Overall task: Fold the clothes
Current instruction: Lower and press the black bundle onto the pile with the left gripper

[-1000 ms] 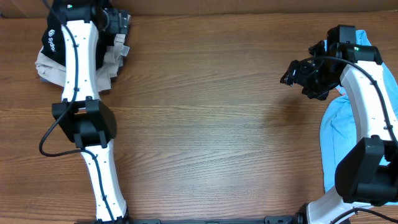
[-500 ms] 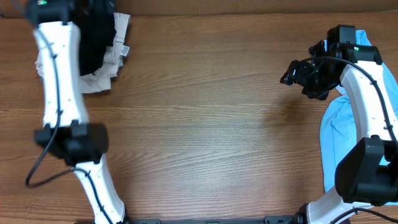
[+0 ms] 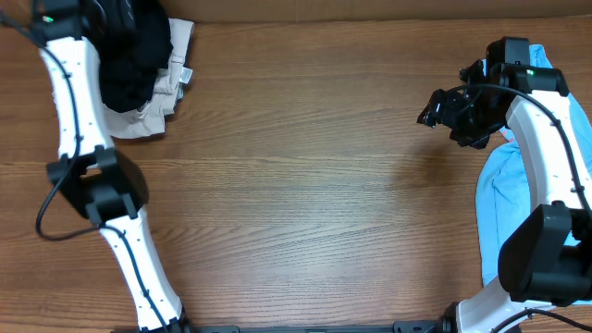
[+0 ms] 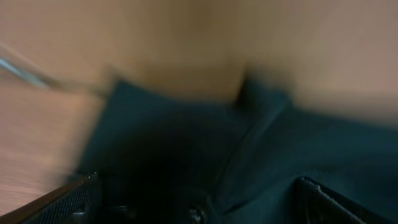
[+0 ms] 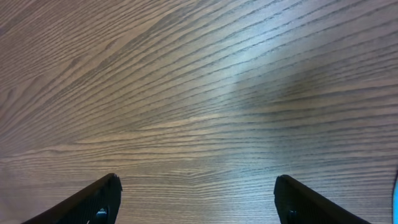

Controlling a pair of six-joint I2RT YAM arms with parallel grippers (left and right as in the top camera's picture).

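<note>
- Your left gripper (image 3: 109,13) is at the far left corner of the desk (image 3: 305,185), right over the clothes pile. The wrist view is blurred, but the jaws look spread wide with dark cloth between them.
- The black garment (image 3: 134,55) is heaped on the beige piece (image 3: 153,106) in that same corner.
- Your right gripper (image 3: 427,115) hangs above bare wood near the far right corner, jaws wide, holding nothing.
- The light blue tee (image 3: 499,203) lies along the right edge, partly under your right arm.
</note>
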